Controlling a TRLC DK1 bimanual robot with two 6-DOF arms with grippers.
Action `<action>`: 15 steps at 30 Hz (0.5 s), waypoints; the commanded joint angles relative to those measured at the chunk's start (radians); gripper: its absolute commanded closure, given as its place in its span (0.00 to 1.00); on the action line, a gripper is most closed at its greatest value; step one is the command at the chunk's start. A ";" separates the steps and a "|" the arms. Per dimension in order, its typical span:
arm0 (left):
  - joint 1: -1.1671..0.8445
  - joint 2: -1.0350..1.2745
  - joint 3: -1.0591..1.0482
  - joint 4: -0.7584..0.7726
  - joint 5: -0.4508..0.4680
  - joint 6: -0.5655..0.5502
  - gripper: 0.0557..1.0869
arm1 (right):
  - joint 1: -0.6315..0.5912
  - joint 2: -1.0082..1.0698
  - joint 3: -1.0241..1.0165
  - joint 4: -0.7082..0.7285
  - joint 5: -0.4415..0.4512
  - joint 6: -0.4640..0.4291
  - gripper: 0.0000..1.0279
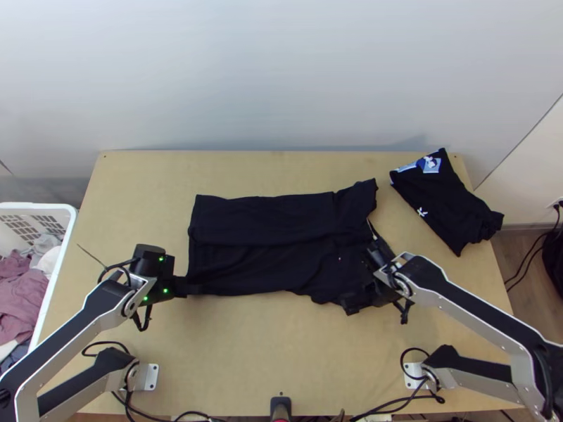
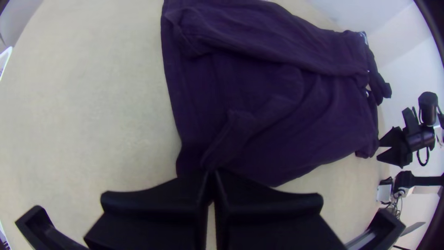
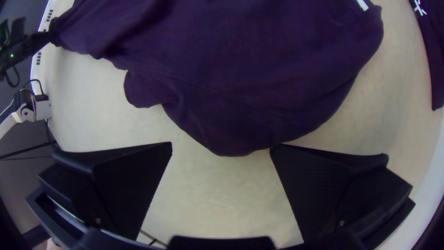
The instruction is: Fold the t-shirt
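Holding the t-shirt (image 1: pixel 267 239) at near left is the left pincer (image 1: pixel 195 288); the right pincer (image 1: pixel 357 283) is wide. Far right lies a black garment (image 1: pixel 440 200), left a laundry basket (image 1: pixel 71 211).

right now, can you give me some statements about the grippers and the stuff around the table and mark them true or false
1. The left gripper is shut on a near corner of the black t-shirt. True.
2. The right gripper is shut on the black t-shirt too. False: its fingers are wide apart, by the cloth's edge.
3. A second dark garment lies toward the far right corner of the table. True.
4. The white basket stands beyond the table's right edge. False: it is beside the left edge.
5. The white basket has clothes in it. True.
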 commanded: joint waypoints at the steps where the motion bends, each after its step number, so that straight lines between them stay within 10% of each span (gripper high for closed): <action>1: 0.021 -0.008 0.009 -0.005 -0.003 -0.003 0.96 | 0.024 0.073 -0.019 0.062 0.010 -0.009 0.14; 5: 0.027 0.003 0.009 -0.002 -0.003 -0.005 0.96 | 0.016 0.094 -0.025 0.114 0.027 -0.008 0.27; 10: 0.035 0.008 0.015 0.000 -0.001 -0.015 0.96 | 0.010 0.069 -0.013 0.148 0.041 -0.006 0.95; 15: 0.067 0.000 0.030 -0.015 0.005 -0.017 0.96 | -0.034 -0.033 0.013 0.140 0.041 -0.005 0.97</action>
